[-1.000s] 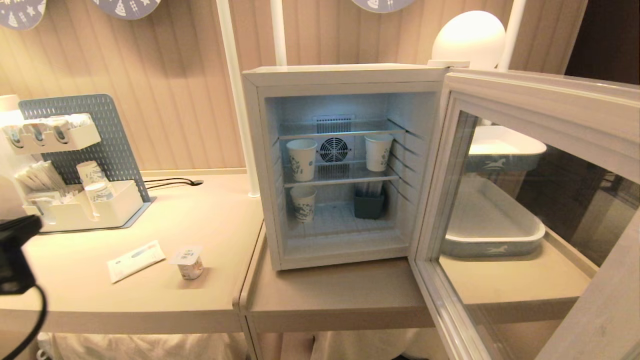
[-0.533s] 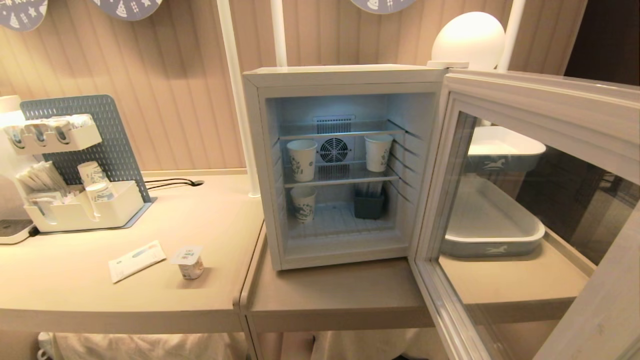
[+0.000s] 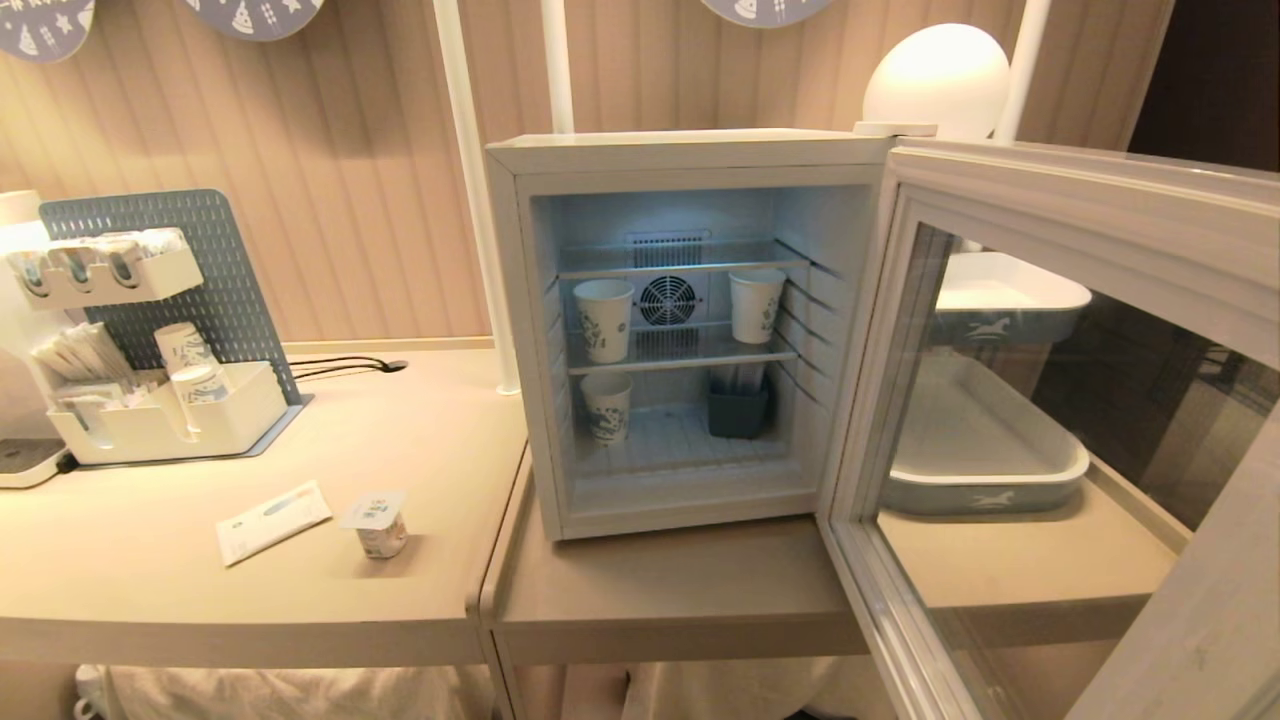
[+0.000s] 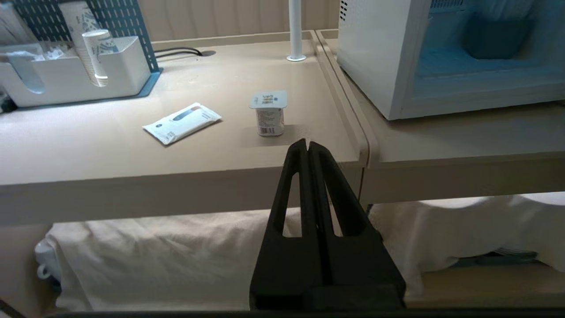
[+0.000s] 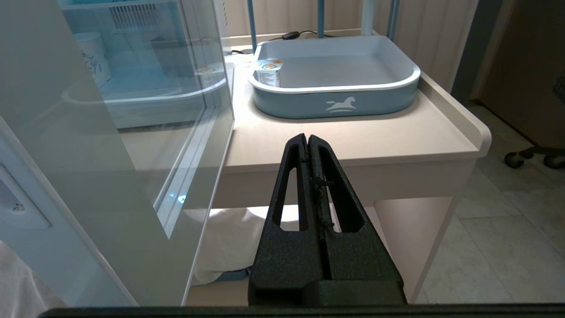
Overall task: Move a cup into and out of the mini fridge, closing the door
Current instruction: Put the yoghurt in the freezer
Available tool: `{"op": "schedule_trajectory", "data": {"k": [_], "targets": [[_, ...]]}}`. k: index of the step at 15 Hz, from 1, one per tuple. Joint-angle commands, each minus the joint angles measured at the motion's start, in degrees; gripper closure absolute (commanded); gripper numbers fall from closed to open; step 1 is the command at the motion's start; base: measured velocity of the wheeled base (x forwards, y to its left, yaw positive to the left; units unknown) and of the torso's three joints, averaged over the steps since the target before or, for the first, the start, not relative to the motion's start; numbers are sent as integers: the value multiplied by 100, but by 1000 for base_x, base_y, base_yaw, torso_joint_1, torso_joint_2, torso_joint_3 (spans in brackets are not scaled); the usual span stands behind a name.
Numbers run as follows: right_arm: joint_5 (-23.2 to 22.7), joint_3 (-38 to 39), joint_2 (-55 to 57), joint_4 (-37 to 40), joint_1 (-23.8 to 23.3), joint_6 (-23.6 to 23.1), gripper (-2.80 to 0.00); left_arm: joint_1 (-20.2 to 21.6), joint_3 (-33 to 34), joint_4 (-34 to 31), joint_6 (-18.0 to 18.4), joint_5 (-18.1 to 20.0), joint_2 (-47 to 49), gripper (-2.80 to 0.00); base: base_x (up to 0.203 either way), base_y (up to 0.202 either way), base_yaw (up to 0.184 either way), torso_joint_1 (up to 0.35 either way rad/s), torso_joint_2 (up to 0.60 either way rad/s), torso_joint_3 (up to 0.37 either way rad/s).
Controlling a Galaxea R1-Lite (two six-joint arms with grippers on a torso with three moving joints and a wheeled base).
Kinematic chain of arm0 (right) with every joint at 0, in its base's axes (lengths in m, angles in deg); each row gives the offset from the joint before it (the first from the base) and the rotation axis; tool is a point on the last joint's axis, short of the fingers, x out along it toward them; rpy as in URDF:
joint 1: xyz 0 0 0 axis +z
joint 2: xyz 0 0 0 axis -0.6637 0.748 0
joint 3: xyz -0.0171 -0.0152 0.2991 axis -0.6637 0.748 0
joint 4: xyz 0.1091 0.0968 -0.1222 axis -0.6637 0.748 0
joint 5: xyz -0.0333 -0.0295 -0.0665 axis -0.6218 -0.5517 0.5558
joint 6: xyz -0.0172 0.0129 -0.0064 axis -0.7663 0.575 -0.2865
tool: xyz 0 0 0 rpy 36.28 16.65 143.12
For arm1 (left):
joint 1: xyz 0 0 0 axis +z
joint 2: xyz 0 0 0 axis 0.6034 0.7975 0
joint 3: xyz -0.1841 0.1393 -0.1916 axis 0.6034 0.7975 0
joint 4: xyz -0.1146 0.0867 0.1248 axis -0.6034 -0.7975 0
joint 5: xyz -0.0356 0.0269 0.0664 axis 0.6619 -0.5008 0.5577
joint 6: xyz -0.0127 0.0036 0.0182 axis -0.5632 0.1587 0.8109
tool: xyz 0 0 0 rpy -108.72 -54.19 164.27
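The cup, a small white tub with a square foil lid, stands on the left table beside a flat white packet. The mini fridge stands open with its inside lit. Its door is swung wide to the right, glass window toward me. Neither arm shows in the head view. My left gripper is shut and empty, low in front of the table edge, with the cup just beyond its tips. My right gripper is shut and empty, beside the door.
Three patterned paper cups and a dark bin sit on the fridge shelves. A white organizer stands at the back left. A blue tray right of the fridge holds another small tub. White cloth lies under the tables.
The left arm, at the left edge of the head view a second ago, has dropped out of that view. The cup, fridge and door have not moved.
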Motion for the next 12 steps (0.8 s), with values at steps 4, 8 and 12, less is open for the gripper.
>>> {"op": "schedule_trajectory", "data": {"k": [4,8,12], "targets": [[-4,62,0,0,0,9,0,13,367,180,-50,18,-16,0,0,0,0,0,0,0],[-4,62,0,0,0,9,0,13,367,193,-111,-12,-16,0,0,0,0,0,0,0],[-4,62,0,0,0,9,0,13,367,172,-73,0,-16,0,-18,0,0,1,2,1]]}}
